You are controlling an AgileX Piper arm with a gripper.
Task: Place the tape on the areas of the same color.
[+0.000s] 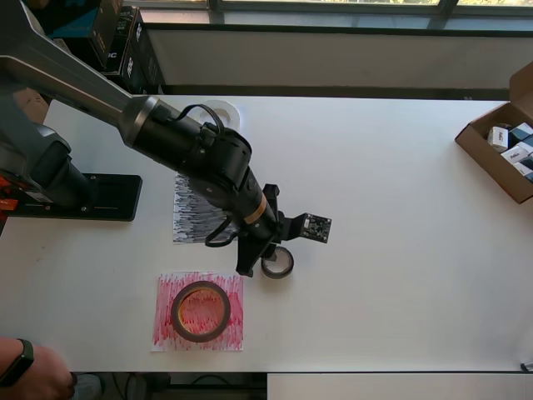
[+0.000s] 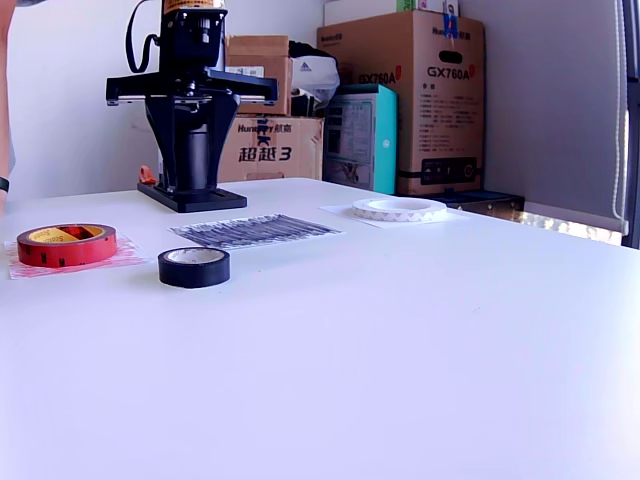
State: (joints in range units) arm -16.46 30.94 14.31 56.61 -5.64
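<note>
The small black roll (image 1: 279,264) (image 2: 194,267) lies on bare white table, off the scribbled black patch (image 1: 193,212) (image 2: 255,230). My gripper (image 1: 254,258) hangs over the roll's left edge in the overhead view. It shows at the top of the exterior view, and nothing touches the roll there. Its jaws are hidden from above by the wrist. The reddish-brown roll (image 1: 201,311) (image 2: 65,243) lies on the scribbled red patch (image 1: 166,329) (image 2: 125,257). The white ring (image 1: 225,111) (image 2: 400,208), half hidden by the arm from above, lies on the white patch (image 2: 340,210).
The arm's black base (image 1: 92,197) (image 2: 190,190) stands at the overhead view's left. An open cardboard box (image 1: 487,154) with small packets sits at the right edge. A person's hand (image 1: 33,375) is at the bottom left. Cartons (image 2: 420,90) stand behind the table.
</note>
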